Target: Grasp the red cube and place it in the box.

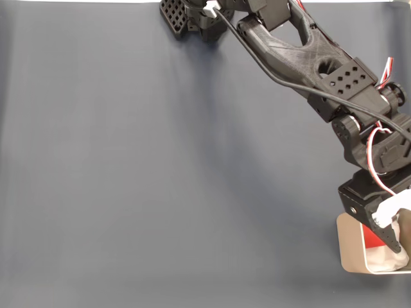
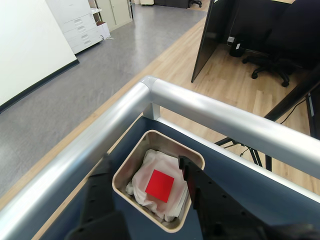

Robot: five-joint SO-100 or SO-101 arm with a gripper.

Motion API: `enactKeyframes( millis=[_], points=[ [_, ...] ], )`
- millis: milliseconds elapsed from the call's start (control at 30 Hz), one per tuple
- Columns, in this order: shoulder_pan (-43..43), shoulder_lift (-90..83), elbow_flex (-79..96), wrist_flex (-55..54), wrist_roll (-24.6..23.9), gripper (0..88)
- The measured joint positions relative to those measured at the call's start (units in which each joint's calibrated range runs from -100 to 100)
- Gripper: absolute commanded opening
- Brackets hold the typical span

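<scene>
- The claw [image 2: 150,172] hangs spread wide above the box [image 2: 126,165] and has hold of nothing; in the wrist view its two dark fingers [image 2: 192,182] straddle the box, one on each side of the opening.
- The red cube [image 2: 160,185] lies flat on the white padding [image 2: 150,162] inside the box, directly under the gap between the fingers and apart from both of them.
- In the fixed view the claw [image 1: 388,240] covers most of the box [image 1: 350,247] at the bench [image 1: 160,179] edge; a strip of the red cube [image 1: 372,238] shows beside the lower finger.
- Judging from how things lie, the placing looks done, so the main risk is in pulling away.
- If the claw drops or swings sideways instead of rising, a finger could catch the thin rim and drag or tip the box, which sits close to the bench's metal rail [image 2: 210,112].
- If a fingertip dips into the soft padding, it could snag the cloth and lift or roll the cube out.
- If the fingers close again while low, they could pinch the cube or the padding and carry it off.
</scene>
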Motion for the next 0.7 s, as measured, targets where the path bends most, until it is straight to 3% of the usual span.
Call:
enactKeyframes(
  millis=[333, 700],
  points=[
    [7.20, -10.59, 13.11, -2.31, -0.59, 0.0],
    [19.29, -43.25, 51.81, -7.00, 0.00, 0.0]
  ],
)
